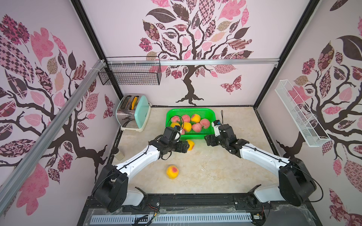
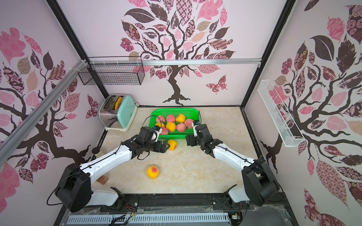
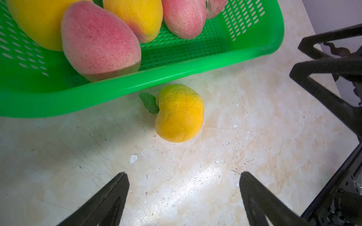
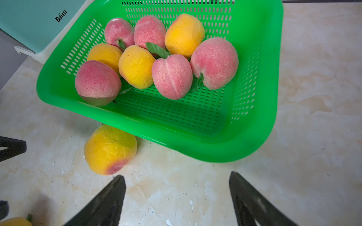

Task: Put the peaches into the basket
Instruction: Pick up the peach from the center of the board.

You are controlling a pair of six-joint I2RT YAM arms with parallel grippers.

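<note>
The perforated plastic basket (image 4: 195, 148) shines bright green. Round toy peaches (image 4: 172, 78): speckled pink, yellow-orange. Marbled tabletop (image 3: 215, 156), cream-beige.

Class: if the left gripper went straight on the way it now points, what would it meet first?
Most likely the yellow-orange peach lying on the table, ahead of the open left gripper and just outside the green basket's near wall. The basket would come next. The gripper's height is unclear.
</note>
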